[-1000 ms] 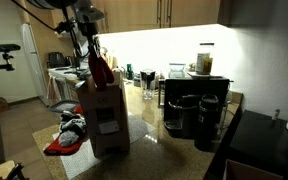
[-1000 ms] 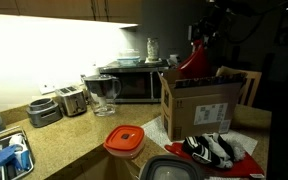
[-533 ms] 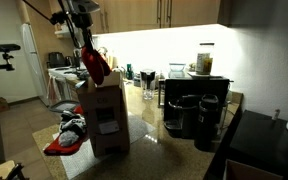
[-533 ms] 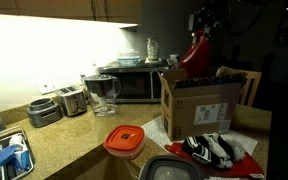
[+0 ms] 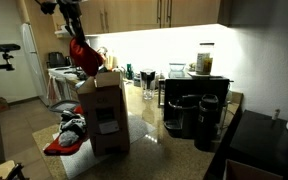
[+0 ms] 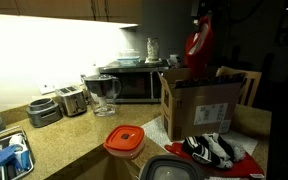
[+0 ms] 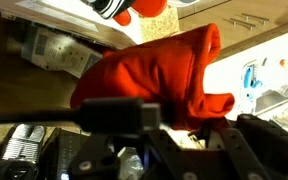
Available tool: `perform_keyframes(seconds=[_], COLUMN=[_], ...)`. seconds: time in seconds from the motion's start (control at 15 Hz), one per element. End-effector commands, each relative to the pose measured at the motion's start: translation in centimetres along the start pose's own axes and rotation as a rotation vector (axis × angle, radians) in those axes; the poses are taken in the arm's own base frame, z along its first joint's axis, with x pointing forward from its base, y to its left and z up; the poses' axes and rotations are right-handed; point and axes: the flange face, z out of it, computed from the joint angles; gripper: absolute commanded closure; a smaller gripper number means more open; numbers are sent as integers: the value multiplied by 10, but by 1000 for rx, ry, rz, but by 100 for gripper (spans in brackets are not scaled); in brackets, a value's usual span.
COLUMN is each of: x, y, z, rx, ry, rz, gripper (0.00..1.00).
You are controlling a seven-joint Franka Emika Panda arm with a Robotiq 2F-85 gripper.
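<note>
Wrist view: red cloth [image 7: 159, 70] in claw [image 7: 174, 128]

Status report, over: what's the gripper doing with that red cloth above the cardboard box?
Robot gripper shut on crumpled red fabric cloth. Cloth hangs above open brown cardboard box. Flaps open; nothing seen between cloth and box.

Dim kitchen, bright under-cabinet glare washing the backsplash [image 5: 164, 45], surface [image 5: 144, 135] in shadow, grainy exterior views, red cloth [image 7: 164, 75] soft-focused in wrist view.
</note>
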Motion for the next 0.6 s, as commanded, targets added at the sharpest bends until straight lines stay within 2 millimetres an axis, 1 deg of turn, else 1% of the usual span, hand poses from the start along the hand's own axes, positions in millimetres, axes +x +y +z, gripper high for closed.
perform_keyframes(seconds=[0.0,0.2,0.53], x=[-16,-29,-47], y=[-16,-28,-42], z=[1,8,18], rx=[0,-17,-31], ry=[-51,-76,-131], rz=[-151,-272,-462], gripper=[96,96,96])
